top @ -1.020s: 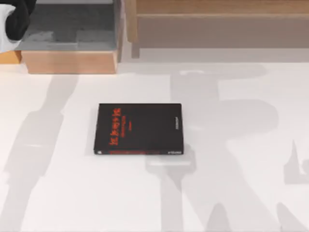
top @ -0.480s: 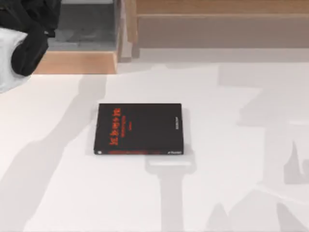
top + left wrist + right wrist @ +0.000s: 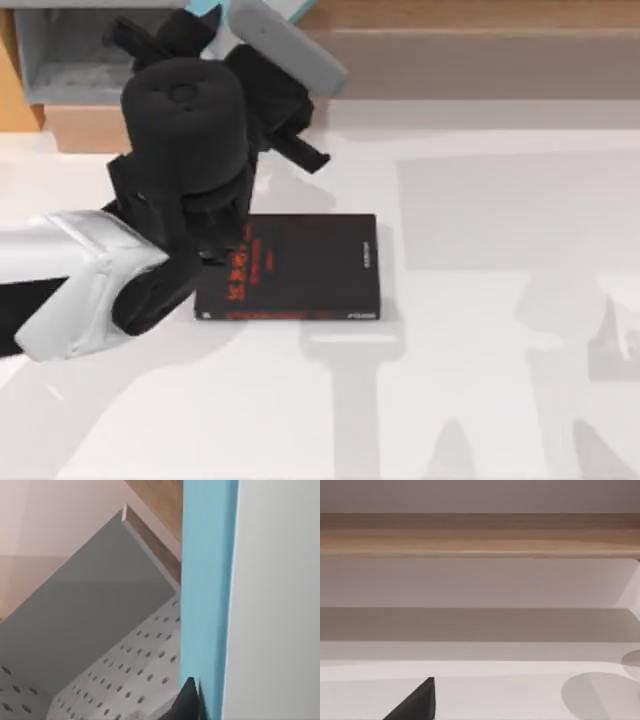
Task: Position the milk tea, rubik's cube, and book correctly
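**Book Held at the Rear Shelf Unit**

The left claw (image 3: 262, 40) is closed on the book (image 3: 285, 40), lifted at the bench's rear left. The book's long axis slants toward the grey perforated compartment (image 3: 145, 655) just beside it. The black book (image 3: 300, 265) lies mid-bench.

Left arm (image 3: 90, 290): forearm link rounded, white, smooth edges. Wrist section matte black, a rounded cylindrical housing with a small circular mark on top. Left tool (image 3: 262, 80) black, angular, with a short protruding black bar. No visible cables.
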### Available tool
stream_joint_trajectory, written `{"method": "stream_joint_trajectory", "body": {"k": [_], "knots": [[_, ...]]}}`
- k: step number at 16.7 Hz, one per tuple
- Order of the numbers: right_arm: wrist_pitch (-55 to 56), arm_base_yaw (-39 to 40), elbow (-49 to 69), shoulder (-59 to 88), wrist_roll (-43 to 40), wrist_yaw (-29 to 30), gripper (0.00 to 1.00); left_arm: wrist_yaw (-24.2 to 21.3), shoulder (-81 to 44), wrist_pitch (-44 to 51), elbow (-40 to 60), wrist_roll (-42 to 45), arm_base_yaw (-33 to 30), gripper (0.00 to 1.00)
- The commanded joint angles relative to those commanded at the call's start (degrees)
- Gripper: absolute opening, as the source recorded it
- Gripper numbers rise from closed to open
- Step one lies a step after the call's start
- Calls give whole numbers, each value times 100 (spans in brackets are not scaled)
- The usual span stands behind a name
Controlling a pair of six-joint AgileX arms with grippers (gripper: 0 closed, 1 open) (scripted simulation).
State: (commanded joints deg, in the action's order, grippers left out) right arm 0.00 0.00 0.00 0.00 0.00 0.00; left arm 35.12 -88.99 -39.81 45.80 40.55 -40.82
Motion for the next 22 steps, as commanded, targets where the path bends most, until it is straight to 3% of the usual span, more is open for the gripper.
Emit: {"method": "stream_joint_trajectory", "body": {"k": [8,21,22], "knots": [[0,0,0,0,0,0,100,540,-1722,1106,-654,1942,-1013,0],[0,0,0,0,0,0,100,498,-1935,1114,-617,2095,-1001,0],[0,0,0,0,0,0,100,498,-1935,1114,-617,2095,-1001,8]]}}
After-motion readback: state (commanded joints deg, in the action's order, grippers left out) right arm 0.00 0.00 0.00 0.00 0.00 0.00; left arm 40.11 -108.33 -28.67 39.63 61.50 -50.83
